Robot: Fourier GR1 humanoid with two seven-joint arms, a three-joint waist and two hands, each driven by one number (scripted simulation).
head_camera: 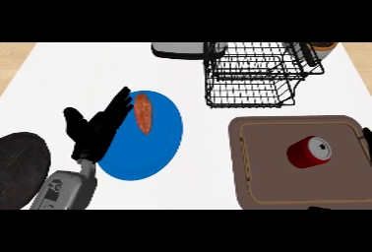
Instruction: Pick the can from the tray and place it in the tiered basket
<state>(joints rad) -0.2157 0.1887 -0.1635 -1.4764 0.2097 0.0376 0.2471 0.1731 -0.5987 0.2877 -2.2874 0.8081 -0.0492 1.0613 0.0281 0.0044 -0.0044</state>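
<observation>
On the brown tray (251, 162) at my right, the red can (310, 152) stands upright. Probably light, rigid, smooth and prone to rolling; I'd wrap its curved middle. Left hand (94, 130) rests open, fingers straight. Right hand: cannot tell.

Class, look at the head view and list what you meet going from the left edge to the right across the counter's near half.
Black round pan → left hand → blue plate carrying a sweet potato → brown tray → red can.

A blue plate (163, 142) holds a sweet potato (143, 114); a dark round pan (20, 167) lies at the left edge.
</observation>
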